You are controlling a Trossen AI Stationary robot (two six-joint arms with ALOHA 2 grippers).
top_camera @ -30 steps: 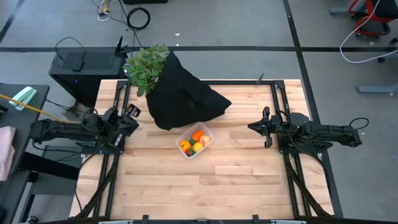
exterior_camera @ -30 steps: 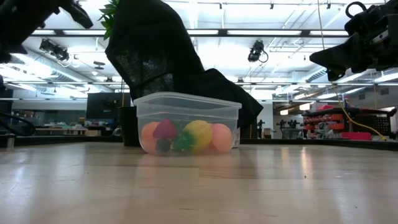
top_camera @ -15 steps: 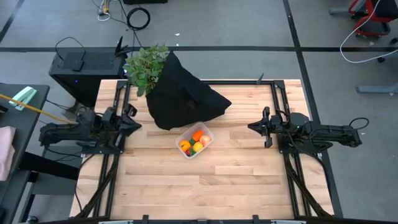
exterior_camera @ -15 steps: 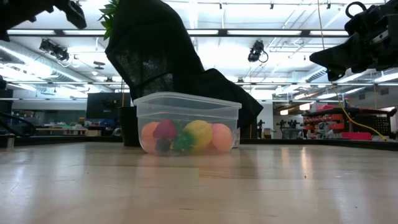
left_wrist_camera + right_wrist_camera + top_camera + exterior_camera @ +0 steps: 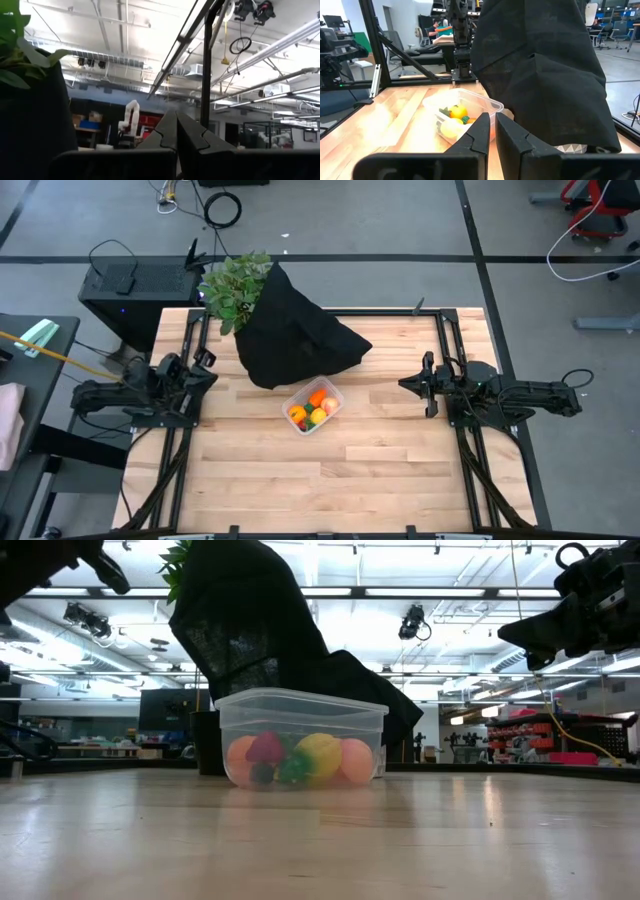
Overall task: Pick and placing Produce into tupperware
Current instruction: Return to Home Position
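The clear tupperware (image 5: 337, 393) stands on its base at the table's middle, just in front of the black cloth heap. It holds the produce (image 5: 311, 409): orange, yellow, pink-red and green pieces, also seen in the low view (image 5: 318, 756) and the right wrist view (image 5: 456, 112). My left gripper (image 5: 205, 366) is shut and empty, raised near the table's left edge. My right gripper (image 5: 424, 385) is shut and empty, raised near the right edge and pointing toward the tupperware (image 5: 487, 104).
A black cloth heap (image 5: 295, 335) stands at the far middle of the table, with a leafy green plant (image 5: 235, 288) at its far left. Bare wood (image 5: 330, 470) lies in front of the tupperware and on both sides of it.
My left gripper has hardly moved from its place near the table's left edge, staying raised and shut. The tupperware and the produce have kept still.
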